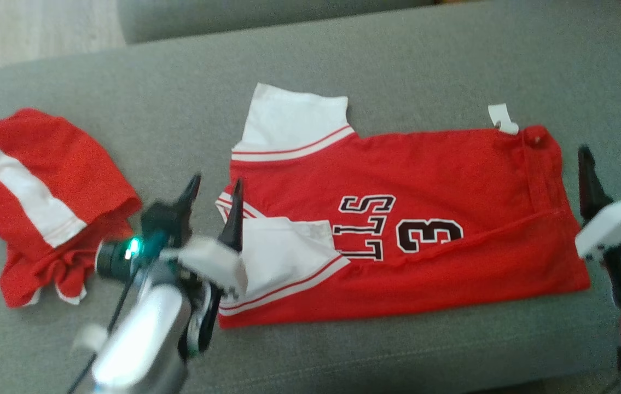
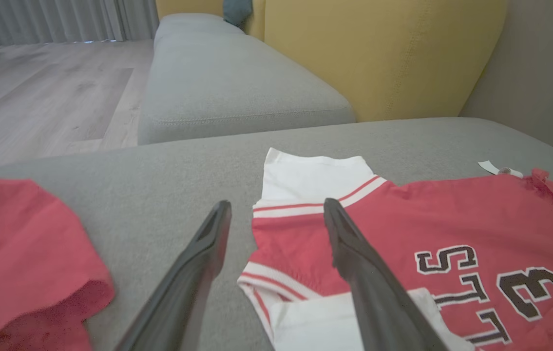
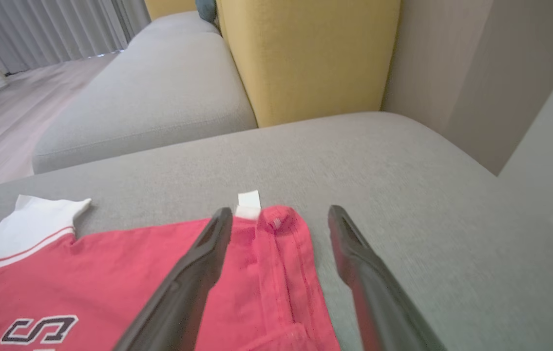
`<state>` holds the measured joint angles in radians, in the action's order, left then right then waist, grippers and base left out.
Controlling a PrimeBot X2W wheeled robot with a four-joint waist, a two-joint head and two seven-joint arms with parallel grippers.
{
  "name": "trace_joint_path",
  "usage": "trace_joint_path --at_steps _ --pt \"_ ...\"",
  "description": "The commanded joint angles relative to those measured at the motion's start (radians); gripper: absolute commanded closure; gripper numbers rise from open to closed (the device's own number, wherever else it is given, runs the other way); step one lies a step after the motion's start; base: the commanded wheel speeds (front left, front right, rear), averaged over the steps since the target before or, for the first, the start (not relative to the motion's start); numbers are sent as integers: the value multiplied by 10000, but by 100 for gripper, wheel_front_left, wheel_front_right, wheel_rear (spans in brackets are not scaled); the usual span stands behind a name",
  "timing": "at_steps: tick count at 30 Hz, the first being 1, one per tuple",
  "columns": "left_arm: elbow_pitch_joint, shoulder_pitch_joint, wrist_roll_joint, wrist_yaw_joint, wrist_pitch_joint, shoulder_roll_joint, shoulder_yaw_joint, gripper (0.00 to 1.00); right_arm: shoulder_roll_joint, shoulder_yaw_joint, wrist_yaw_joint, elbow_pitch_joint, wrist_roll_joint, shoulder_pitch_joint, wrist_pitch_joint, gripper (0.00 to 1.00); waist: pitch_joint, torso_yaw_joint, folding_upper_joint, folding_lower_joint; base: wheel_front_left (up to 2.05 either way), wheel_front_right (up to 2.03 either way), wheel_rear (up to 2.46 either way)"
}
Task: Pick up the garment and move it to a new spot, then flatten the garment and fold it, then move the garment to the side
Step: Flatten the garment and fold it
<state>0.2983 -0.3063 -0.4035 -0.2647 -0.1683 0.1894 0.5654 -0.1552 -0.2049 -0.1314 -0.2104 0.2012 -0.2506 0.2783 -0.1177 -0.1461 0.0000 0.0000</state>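
The garment [image 1: 425,180] is a red jersey with white sleeves and black lettering, lying flat and folded along its length on the grey sofa seat [image 1: 398,71]. My left gripper [image 1: 216,181] hovers open at its left, sleeve end. In the left wrist view the left gripper [image 2: 276,207] straddles the edge of the garment [image 2: 403,224], with nothing between the fingers. My right gripper [image 1: 607,153] stands open just past the right hem. In the right wrist view the right gripper [image 3: 280,213] frames the hem corner of the garment [image 3: 135,263] and holds nothing.
A second red piece with a white stripe [image 1: 31,191] lies crumpled at the seat's left end. A white tag [image 1: 503,117] sticks out by the jersey's far right corner. Beyond are a yellow back cushion [image 2: 383,53], another grey seat [image 2: 227,83] and wooden floor [image 2: 37,97].
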Motion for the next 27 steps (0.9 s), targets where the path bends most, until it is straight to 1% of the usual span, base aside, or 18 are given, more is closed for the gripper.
trace_joint_path --at_steps 1,5,8,14,17,21,27 --pt "-78 -923 160 108 68 77 -323 0 -95 348 7 336 -76 -640 -246 0 -444 -234 0 0 0 0 0" --pt "954 -2546 383 505 521 7 -166 0 24 840 7 206 -167 -1476 -699 0 -1131 -614 0 0 0 0 0" --pt "2140 -3833 577 836 1135 91 -30 0 149 1335 7 93 -236 -2118 -887 0 -1692 -1024 0 0 0 0 0" --pt "4491 -6174 900 1262 1618 226 34 0 333 2206 7 -45 -270 -3061 -1139 0 -2618 -1696 0 0 0 0 0" --pt "5600 -6960 1028 1559 1772 287 171 0 386 2466 7 -62 -250 -3289 -1239 0 -2879 -1927 0 0 0 0 0" --pt "6752 -7738 1112 1933 1723 304 310 0 430 2670 7 -42 -214 -3452 -1337 0 -3116 -2138 0 0 0 0 0" --pt "7973 -8558 971 2252 1617 323 252 0 486 2839 7 -12 -181 -3526 -1441 0 -3351 -2388 0 0 0 0 0"
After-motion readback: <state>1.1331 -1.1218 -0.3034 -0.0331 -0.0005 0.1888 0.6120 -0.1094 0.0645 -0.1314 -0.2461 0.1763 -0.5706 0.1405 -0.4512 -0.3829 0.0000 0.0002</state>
